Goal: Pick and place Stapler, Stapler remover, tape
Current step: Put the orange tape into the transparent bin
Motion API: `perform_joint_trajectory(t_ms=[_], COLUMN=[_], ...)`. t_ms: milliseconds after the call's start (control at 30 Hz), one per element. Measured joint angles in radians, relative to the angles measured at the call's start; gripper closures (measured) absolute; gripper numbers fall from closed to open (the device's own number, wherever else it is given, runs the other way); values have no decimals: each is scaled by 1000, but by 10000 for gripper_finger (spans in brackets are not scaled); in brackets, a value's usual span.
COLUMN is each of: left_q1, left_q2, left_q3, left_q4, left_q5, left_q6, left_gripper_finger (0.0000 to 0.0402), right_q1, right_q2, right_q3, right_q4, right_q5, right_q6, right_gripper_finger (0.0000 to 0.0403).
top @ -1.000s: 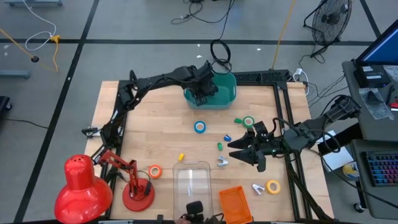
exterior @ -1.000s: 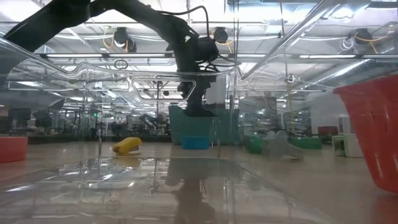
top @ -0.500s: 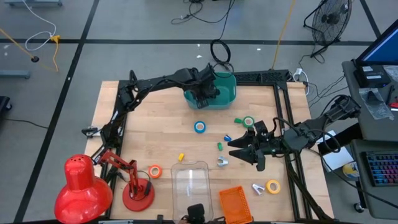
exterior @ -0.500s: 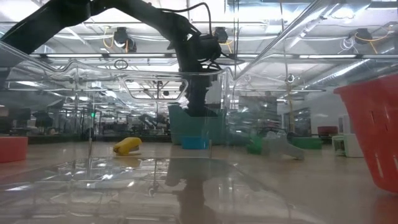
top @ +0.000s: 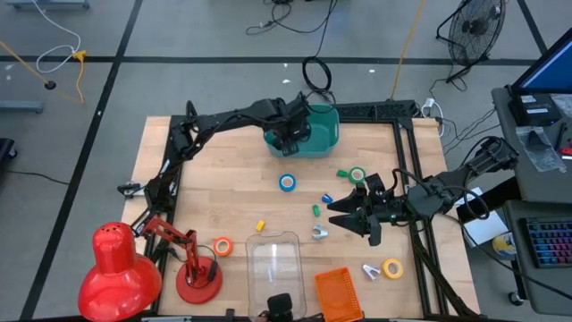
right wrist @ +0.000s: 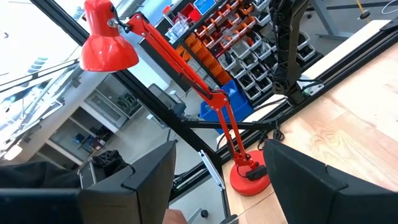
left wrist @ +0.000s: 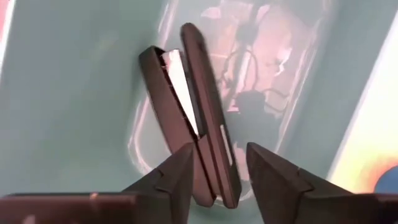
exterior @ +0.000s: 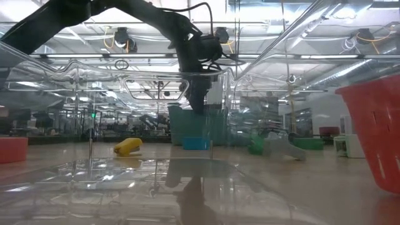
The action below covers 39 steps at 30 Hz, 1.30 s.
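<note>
- Barely anything has shifted since a second ago: my left gripper point(top: 290, 134) stays over the teal bin point(top: 329, 136) at the table's 12 o'clock, having only nudged a touch.
- Left gripper's fingers point(left wrist: 177, 171) are part open above the stapler point(left wrist: 193, 118), which lies on the bin's floor with its two halves splayed apart.
- Red lamp point(top: 116, 259) and an orange tape roll point(top: 222, 246) sit at 7 o'clock, well apart from the work.
- Clear container point(top: 275, 259) and orange basket point(top: 338, 292) stand at 6 o'clock; neither blocks anything now.
- Blue tape roll point(top: 287, 182) lies near centre, just below the bin; a low withdrawal of the left arm could clip it.
- Green tape roll point(top: 357, 174) lies at 2 o'clock, close to the right gripper point(top: 350, 217).
- Right gripper waits at 3 o'clock, jaws spread wide and holding nothing; small coloured bits lie just beside it and could be swept if it moves carelessly.
- Yellow tape roll point(top: 392, 266) sits at 5 o'clock, with a small silvery piece next to it that I cannot identify for sure.
</note>
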Motion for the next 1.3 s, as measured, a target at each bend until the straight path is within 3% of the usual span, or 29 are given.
perform_joint_trajectory(t_ms=[400, 500, 767, 967, 1067, 1167, 1300], left_q1=[-1, 3, 10, -12, -38, -86, -189], left_q2=[-33, -34, -35, -35, -35, -46, -82], left_q3=[28, 75, 260, 343, 375, 392, 391], left_q4=[-51, -82, -114, -127, -218, -341, -436], left_q5=[6, 96, 384, 511, 569, 543, 365], left_q6=[-50, -109, -322, -423, -449, -450, -486], left_gripper_finger=[355, 394, 395, 398, 397, 398, 397], right_q1=[0, 0, 0, 0, -11, -31, -95], right_q2=[0, 0, 0, 0, 0, -4, -24], right_q3=[0, 0, 0, 0, 0, 0, 0], right_q4=[0, 0, 0, 0, -8, -36, -134], right_q5=[0, 0, 0, 0, -1, -8, -120], right_q6=[0, 0, 0, 0, 0, 0, 24], right_gripper_finger=[165, 165, 165, 165, 165, 165, 165])
